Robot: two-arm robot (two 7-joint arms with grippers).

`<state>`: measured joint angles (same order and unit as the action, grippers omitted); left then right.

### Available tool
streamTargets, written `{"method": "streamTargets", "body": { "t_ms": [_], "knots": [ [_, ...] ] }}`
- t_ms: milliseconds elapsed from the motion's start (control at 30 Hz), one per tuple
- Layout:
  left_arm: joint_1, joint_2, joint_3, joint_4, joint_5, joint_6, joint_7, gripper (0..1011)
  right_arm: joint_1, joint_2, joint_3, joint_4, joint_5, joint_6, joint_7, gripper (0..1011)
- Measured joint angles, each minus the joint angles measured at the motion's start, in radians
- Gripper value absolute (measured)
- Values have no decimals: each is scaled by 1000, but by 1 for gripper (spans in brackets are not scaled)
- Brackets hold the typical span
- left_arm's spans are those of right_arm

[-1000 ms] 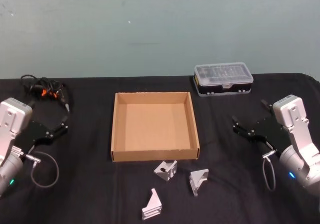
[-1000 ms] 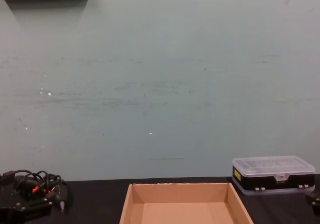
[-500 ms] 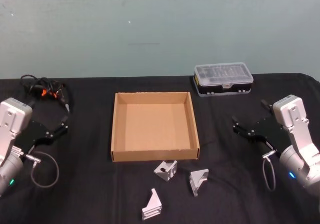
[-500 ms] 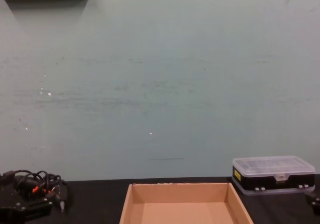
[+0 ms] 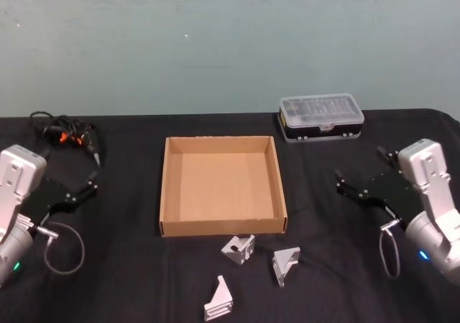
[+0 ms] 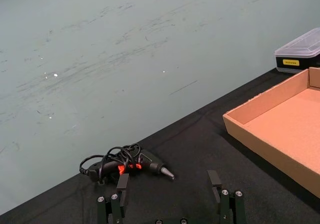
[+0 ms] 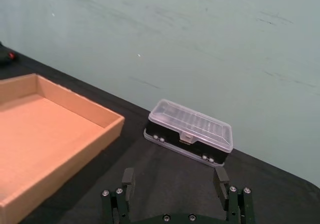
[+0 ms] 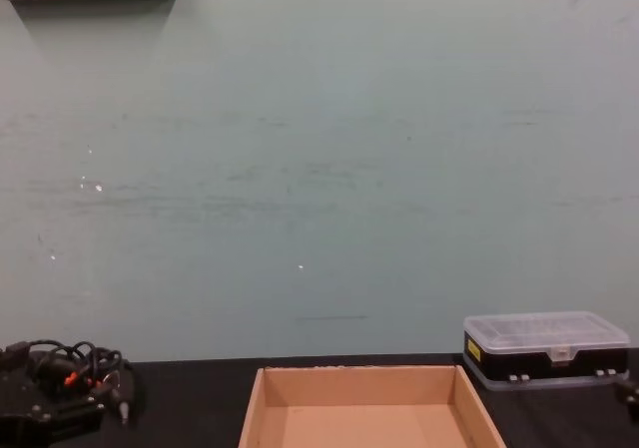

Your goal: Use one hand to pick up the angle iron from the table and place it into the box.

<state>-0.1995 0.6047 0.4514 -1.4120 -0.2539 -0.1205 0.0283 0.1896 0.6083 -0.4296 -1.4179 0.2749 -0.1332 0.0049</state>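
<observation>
Three silver angle irons lie on the black table (image 5: pixel 129 265) in front of the box: one (image 5: pixel 238 249) close to its front wall, one (image 5: pixel 286 263) to the right, one (image 5: pixel 218 300) nearest me. The box (image 5: pixel 223 227) is a shallow brown cardboard tray at the table's middle, with nothing inside; it also shows in the chest view (image 8: pixel 369 373). My left gripper (image 5: pixel 91 181) (image 6: pixel 169 180) hovers open left of the box. On the opposite side my right gripper (image 5: pixel 359 170) (image 7: pixel 174 175) is open too. Both are well away from the angle irons.
A clear-lidded black organiser case (image 5: pixel 321 114) (image 7: pixel 189 131) stands behind the box to the right. A black hot glue gun with a coiled cable (image 5: pixel 66 132) (image 6: pixel 131 161) lies at the back left. Bare tabletop stretches on either side of the angle irons.
The right forearm has drifted slightly outward, and the head view has shifted a little. The box and angle irons lie as before.
</observation>
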Motion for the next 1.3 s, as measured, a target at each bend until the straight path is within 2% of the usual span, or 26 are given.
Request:
{"method": "streamTargets", "body": {
  "t_ms": [133, 267, 400, 500, 600, 933, 1300],
  "knots": [
    [0, 0, 0, 0, 0, 0, 0, 1000, -21, 12, 27, -19, 49, -18, 59, 1000],
    [0, 0, 0, 0, 0, 0, 0, 1000, -51, 37, 58, -46, 125, -33, 155, 1000],
    [0, 0, 0, 0, 0, 0, 0, 1000, -74, 56, 74, -65, 169, -42, 219, 1000],
    [0, 0, 0, 0, 0, 0, 0, 1000, -105, 80, 89, -93, 213, -53, 293, 1000],
    [0, 0, 0, 0, 0, 0, 0, 1000, -133, 100, 96, -119, 236, -61, 348, 1000],
    [0, 0, 0, 0, 0, 0, 0, 1000, -187, 132, 96, -173, 266, -65, 474, 1000],
    [0, 0, 0, 0, 0, 0, 0, 1000, -194, 125, 72, -176, 241, -44, 548, 1002]
  ]
}}
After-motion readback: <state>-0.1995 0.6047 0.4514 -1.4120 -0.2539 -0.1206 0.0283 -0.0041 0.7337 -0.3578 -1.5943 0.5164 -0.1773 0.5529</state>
